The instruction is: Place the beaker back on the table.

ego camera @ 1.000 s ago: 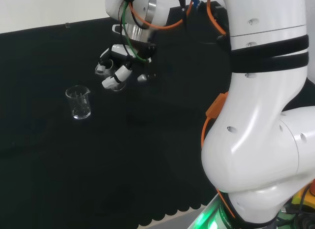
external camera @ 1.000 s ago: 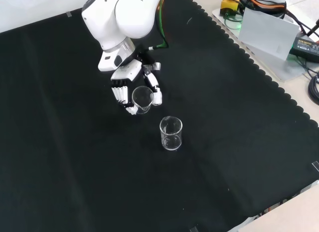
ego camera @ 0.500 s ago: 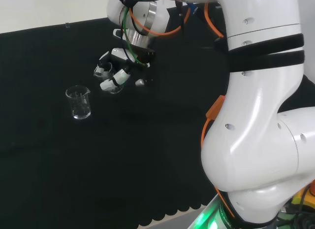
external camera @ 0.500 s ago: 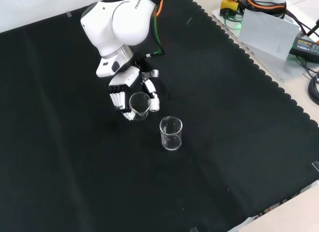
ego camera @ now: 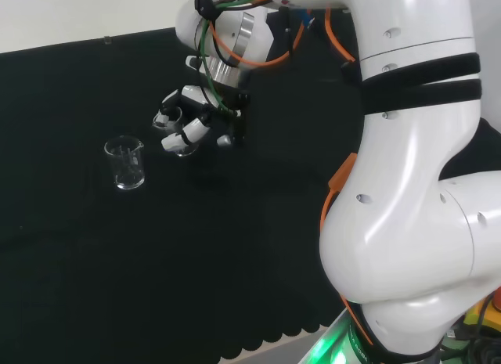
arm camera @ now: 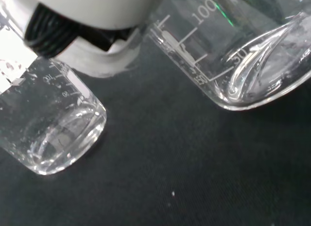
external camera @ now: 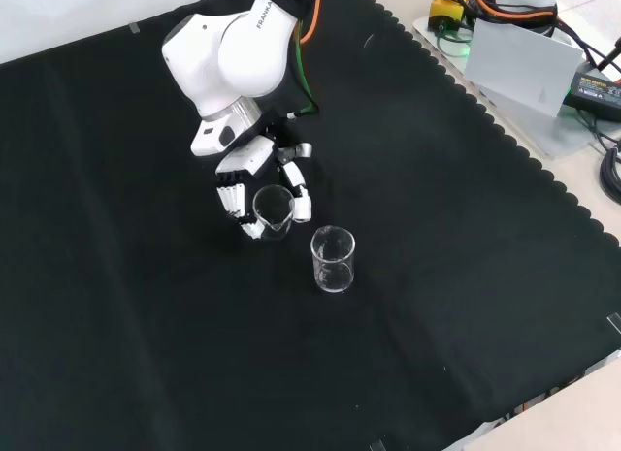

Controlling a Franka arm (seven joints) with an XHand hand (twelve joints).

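Hand: black and white robot hand curled round a small clear glass beaker.
Done: carried low over the black cloth.
Left: set down, release beside the second clear beaker.

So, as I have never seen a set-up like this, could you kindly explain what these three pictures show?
It is one white robot arm with a black and white hand where a gripper would normally be, working over a bench under black cloth. One camera looks over the arm from behind, one looks down from in front, and one sits at the wrist, close to the glass. The hand's fingers are curled round a small clear beaker. A second clear beaker stands upright on the cloth beside it, apart from the hand. Whether the held beaker touches the cloth, I cannot tell.
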